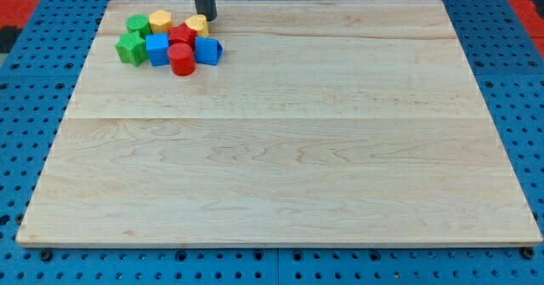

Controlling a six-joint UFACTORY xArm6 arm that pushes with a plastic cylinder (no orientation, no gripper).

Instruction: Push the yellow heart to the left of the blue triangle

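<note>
The yellow heart point(196, 26) lies in a tight cluster near the board's top left. The blue triangle point(208, 51) sits just below it, at the cluster's right edge. My tip point(206, 19) is at the heart's upper right edge, touching or almost touching it. The heart partly hides the rod. The heart is above the triangle and slightly left of its centre, not beside it.
The cluster also holds a red star-like block point(180, 36), a red cylinder point(181, 60), a blue cube point(158, 49), a yellow hexagon point(160, 20) and two green blocks point(138, 25) point(131, 50). The wooden board point(280, 149) lies on a blue pegboard.
</note>
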